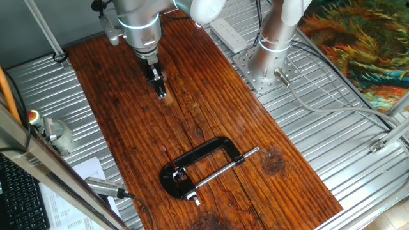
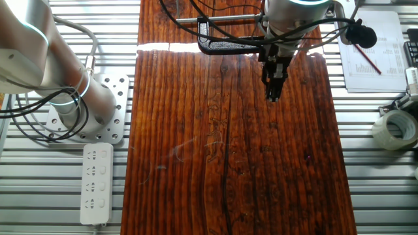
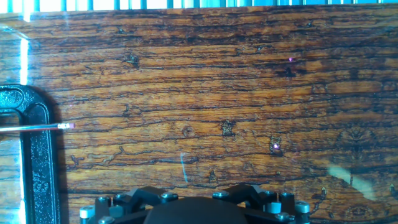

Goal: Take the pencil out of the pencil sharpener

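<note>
**Pencil not yet pulled, end effector well away**

Pencil (image 1: pixel 167 158): thin dark-red stick, rising at a slant from the pencil sharpener (image 1: pixel 179 173), a tiny silvery block held in the mouth of the black C-clamp (image 1: pixel 203 155). Seen in the hand view as a thin line with a pale tip, crossing the clamp frame at the left edge. Clamp lying flat near one end of the wooden worktop (image 1: pixel 211 102), silver screw rod (image 1: pixel 227 168) pointing outward. Well apart toward the other end: end effector (image 1: pixel 160 90), pointing down well above bare wood, holding nothing. Fingers close together by the look of both fixed views, though exact gap hard to judge. Nothing of the task done so far: approach, grasp and withdrawal all remaining. Off the worktop: power strip (image 2: pixel 96 183), tape roll (image 2: pixel 396 128).
</note>
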Controlling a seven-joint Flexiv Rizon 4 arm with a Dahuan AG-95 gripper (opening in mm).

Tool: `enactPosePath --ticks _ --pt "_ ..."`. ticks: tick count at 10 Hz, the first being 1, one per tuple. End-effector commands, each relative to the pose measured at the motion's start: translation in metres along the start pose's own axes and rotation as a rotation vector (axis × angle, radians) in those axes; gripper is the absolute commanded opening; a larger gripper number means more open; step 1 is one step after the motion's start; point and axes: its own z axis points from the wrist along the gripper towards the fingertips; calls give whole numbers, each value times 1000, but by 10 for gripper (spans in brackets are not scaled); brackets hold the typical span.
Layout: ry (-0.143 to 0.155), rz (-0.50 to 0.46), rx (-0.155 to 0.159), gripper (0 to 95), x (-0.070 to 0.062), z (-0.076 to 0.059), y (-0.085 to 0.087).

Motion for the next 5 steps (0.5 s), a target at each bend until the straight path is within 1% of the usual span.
enactPosePath --ticks 1,2,4,5 --pt "38 -323 -192 0 0 0 0" --pt "41 -335 -176 0 0 -1 0" --pt "42 -333 -167 0 0 -2 1" --pt "45 -332 -148 0 0 -2 1"
